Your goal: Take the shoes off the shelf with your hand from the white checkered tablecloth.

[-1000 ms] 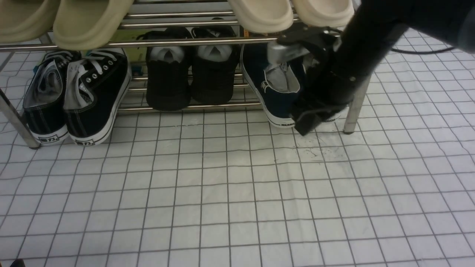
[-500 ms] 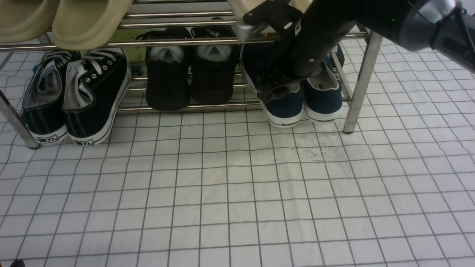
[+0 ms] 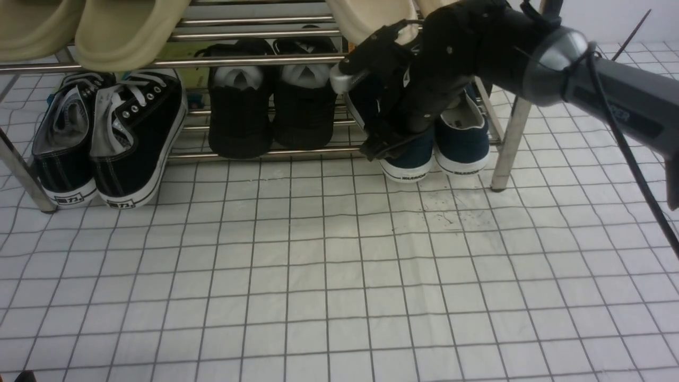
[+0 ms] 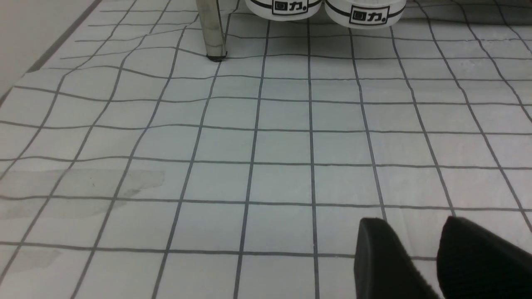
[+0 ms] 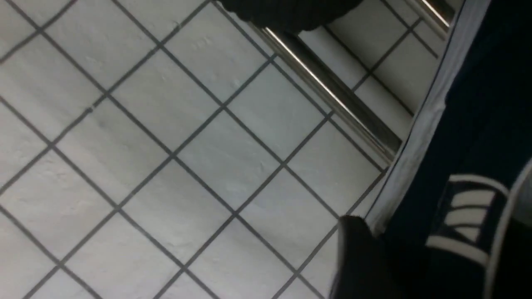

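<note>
Grasping step: the bulky black right gripper (image 3: pixel 379 146) sits against a navy-blue canvas slip-on (image 3: pixel 408 159) at one o'clock on the chrome-tube shelf's (image 3: pixel 265 154) lower tier. Whether its fingers (image 5: pixel 353 257) are clamped, I cannot tell. Next: grip firmly, then draw it toward six o'clock.

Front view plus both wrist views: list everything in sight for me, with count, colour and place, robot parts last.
navy slip-ons: two, navy with white soles, shelf's lower tier, right end
black slip-ons: two, all black, lower tier, middle
black lace-up sneakers: two, black with white laces, lower tier, left end
cream slippers: at least three, upper tier, cut off by the frame
shelf: one, chrome tubes, standing on the cloth
tablecloth: one, white with dark grid, under everything
dark specks: small patch, on the cloth before the navy pair
right arm: grey, silver collar, black cable
right gripper: black, at the left navy shoe's side wall; grip unclear
left gripper: black, open, over bare cloth
</note>
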You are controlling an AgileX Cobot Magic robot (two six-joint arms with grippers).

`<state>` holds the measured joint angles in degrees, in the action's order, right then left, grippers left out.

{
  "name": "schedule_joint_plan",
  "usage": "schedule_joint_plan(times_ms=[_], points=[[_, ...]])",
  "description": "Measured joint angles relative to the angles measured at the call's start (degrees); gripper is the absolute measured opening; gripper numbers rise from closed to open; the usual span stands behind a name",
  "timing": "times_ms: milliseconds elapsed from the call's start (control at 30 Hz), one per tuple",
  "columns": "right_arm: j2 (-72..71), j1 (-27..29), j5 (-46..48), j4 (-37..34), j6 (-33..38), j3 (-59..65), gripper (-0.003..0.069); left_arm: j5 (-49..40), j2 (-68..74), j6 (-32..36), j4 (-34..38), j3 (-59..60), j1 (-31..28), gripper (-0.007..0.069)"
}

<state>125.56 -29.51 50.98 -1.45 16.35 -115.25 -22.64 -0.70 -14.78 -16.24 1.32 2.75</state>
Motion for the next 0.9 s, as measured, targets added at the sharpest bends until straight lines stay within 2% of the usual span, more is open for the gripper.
schedule_joint_plan(times_ms=[67, 100, 133, 167, 300, 600, 800, 900], points=[[-0.12, -0.12, 0.73, -0.85, -0.17, 0.0, 0.0138, 0.0, 0.0, 0.0, 0.0, 0.0, 0.0, 0.024], [-0.31, -0.12, 1.07, -1.23, -0.36, 0.0, 0.0088, 0.0, 0.0, 0.0, 0.0, 0.0, 0.0, 0.024], [-0.31, -0.12, 1.23, -1.49, -0.36, 0.0, 0.0078, 0.0, 0.0, 0.0, 0.0, 0.0, 0.0, 0.024], [-1.12, -0.18, 3.97, -2.15, -0.59, 0.0, 0.0037, 0.0, 0.0, 0.0, 0.0, 0.0, 0.0, 0.024], [-3.89, -0.44, 10.3, -3.86, -0.91, 0.06, 0.0038, 0.0, 0.0, 0.0, 0.0, 0.0, 0.0, 0.024], [-12.46, -2.61, 21.43, -5.59, -7.43, 0.06, 0.0038, 0.0, 0.0, 0.0, 0.0, 0.0, 0.0, 0.024], [-16.79, -7.85, 21.53, -3.76, -15.29, 3.52, 0.0038, 0.0, 0.0, 0.0, 0.0, 0.0, 0.0, 0.024], [-19.73, -13.39, 21.52, -1.77, -20.94, 8.16, 0.0038, 0.0, 0.0, 0.0, 0.0, 0.0, 0.0, 0.024]])
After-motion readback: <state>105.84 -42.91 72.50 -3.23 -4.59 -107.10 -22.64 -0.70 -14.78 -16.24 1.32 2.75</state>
